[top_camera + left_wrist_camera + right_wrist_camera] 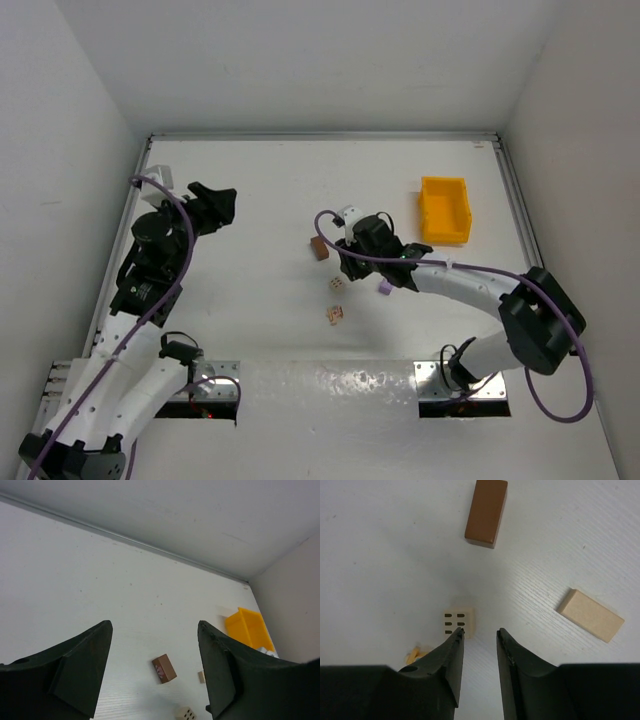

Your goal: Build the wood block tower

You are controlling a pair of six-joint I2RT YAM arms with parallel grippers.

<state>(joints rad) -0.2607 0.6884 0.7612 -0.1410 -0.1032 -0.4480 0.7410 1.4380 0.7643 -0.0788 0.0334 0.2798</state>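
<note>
Nothing is stacked yet. On the worktop (260,180) the brown block (486,512) lies farthest, the dotted block (459,621) nearer, the pink-marked block (335,314) nearest, and a plain tan block (590,615) lies apart. My right pincer (479,635) hangs over them, barely parted and empty, beside the dotted block. My left pincer (155,626) gapes wide at the left, empty. A yellow bin (446,236) sits far right.

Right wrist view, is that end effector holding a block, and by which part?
Nothing held: the right end effector is empty; the dotted block sits outside the gap.
</note>
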